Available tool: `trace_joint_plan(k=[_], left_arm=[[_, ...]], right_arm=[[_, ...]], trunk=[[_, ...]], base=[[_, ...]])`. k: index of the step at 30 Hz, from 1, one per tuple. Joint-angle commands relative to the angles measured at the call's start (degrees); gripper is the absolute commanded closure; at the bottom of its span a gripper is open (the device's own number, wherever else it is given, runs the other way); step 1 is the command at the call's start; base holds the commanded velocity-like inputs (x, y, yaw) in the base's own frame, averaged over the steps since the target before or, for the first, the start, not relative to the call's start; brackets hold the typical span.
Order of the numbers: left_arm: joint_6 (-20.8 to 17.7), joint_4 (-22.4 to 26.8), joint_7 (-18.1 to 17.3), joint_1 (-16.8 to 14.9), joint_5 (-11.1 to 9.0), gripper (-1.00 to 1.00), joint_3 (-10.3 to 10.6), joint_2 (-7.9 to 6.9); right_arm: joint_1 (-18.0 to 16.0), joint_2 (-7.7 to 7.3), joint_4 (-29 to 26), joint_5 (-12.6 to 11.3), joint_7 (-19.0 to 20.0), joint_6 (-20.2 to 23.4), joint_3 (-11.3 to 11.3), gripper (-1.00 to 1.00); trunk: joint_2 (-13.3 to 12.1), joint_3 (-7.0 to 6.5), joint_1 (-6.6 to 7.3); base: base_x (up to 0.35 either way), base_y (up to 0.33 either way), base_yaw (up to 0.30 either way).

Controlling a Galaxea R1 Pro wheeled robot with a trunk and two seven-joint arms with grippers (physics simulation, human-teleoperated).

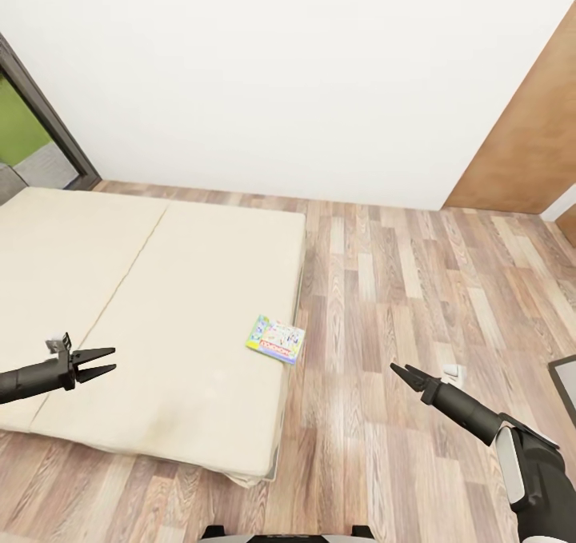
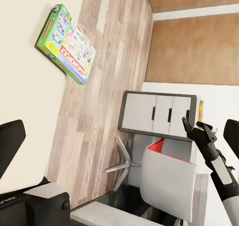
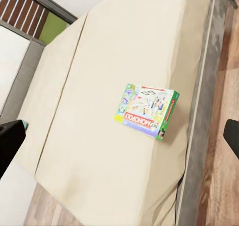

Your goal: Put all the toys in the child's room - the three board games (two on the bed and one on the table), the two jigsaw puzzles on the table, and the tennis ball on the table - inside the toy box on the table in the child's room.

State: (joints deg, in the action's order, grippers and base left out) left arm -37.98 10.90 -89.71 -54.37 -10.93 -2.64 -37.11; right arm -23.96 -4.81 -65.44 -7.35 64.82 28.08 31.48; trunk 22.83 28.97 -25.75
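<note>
Item: Monopoly board game (image 1: 276,340), lying flat near the bed (image 1: 120,287) edge, ungrasped. My left gripper (image 1: 94,364) has fingers spread, empty; my right gripper (image 1: 410,376) is empty too. I judge collection pending; toy box unseen.

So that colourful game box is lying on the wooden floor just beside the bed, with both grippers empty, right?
Not quite. The game box lies on the bed, near its edge by the floor, as the head view shows. The rest holds: the left gripper and the right gripper are both empty.
</note>
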Motion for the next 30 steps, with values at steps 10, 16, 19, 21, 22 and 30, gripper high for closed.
trace_joint_plan(k=[10,16,19,21,22,30], left_arm=[[-0.60,0.00,-0.29,-0.03,0.39,-1.00,-0.19,0.09],[-0.61,0.00,-0.29,-0.03,0.39,-1.00,-0.19,0.11],[-0.60,0.00,-0.29,-0.03,0.39,-1.00,-0.18,0.11],[-0.59,0.00,-0.29,-0.03,0.39,-1.00,-0.20,0.11],[-0.59,0.00,-0.29,-0.03,0.39,-1.00,-0.19,0.11],[-0.60,0.00,-0.29,-0.03,0.39,-1.00,-0.21,0.24]], right_arm=[[-0.03,-0.02,0.08,-0.24,0.14,0.49,0.06,-1.00],[-0.03,-0.02,0.19,-0.22,0.01,0.49,0.03,-1.00],[-0.03,-0.02,0.21,-0.25,0.03,0.49,0.02,-1.00],[-0.03,0.01,0.22,-0.23,0.01,0.49,0.00,-1.00],[-0.03,0.03,0.22,-0.22,-0.01,0.49,-0.01,-1.00],[-0.03,0.06,0.23,-0.22,-0.08,0.49,0.01,-1.00]], trunk=[[0.09,-0.87,-0.03],[0.09,-1.44,-0.03],[0.09,-1.72,-0.03],[0.09,-1.91,-0.03],[0.09,-2.01,-0.03],[0.09,-2.76,-0.03]], base=[[0.000,0.000,0.000],[0.000,0.000,0.000],[0.000,0.000,0.000],[0.000,0.000,0.000],[0.000,0.000,0.000],[0.000,0.000,0.000]])
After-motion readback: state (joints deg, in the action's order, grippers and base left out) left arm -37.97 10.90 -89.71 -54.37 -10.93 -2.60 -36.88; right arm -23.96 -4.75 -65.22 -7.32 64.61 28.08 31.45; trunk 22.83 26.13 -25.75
